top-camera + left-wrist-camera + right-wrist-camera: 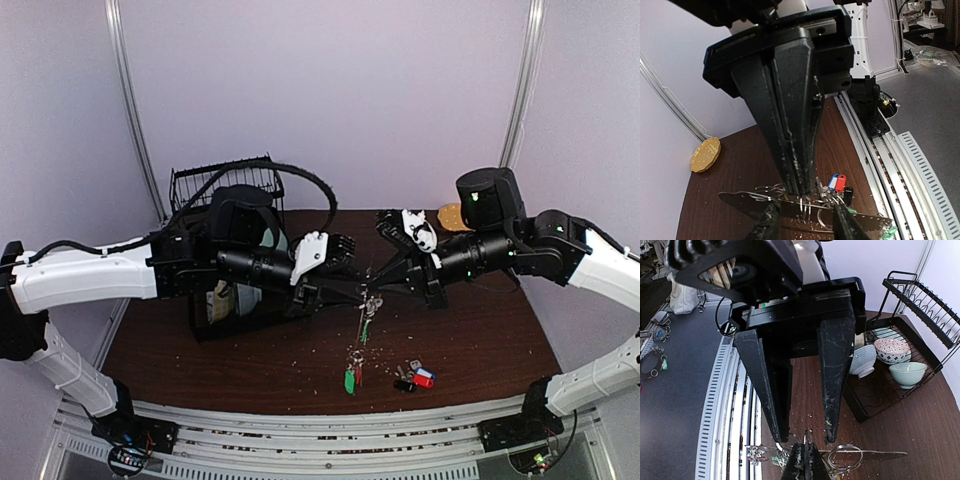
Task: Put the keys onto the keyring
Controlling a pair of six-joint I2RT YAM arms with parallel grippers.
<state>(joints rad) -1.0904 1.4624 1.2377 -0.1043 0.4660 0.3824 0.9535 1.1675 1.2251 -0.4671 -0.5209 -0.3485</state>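
Note:
My right gripper is shut on the keyring, a thin silver wire held above the table and seen nearly edge-on. In the left wrist view the shut tips pinch the wire among small split rings. My left gripper faces it, open, with its fingers on either side of the right tips; nothing is gripped between them. A key bunch hangs under the meeting point. A green-tagged key hangs from the keyring, and red, blue and black-tagged keys lie on the table; these also show in the left wrist view.
A black wire dish rack holding bowls stands at the back left on the brown table. A round tan plate lies at the back right. The table's near edge has metal rails.

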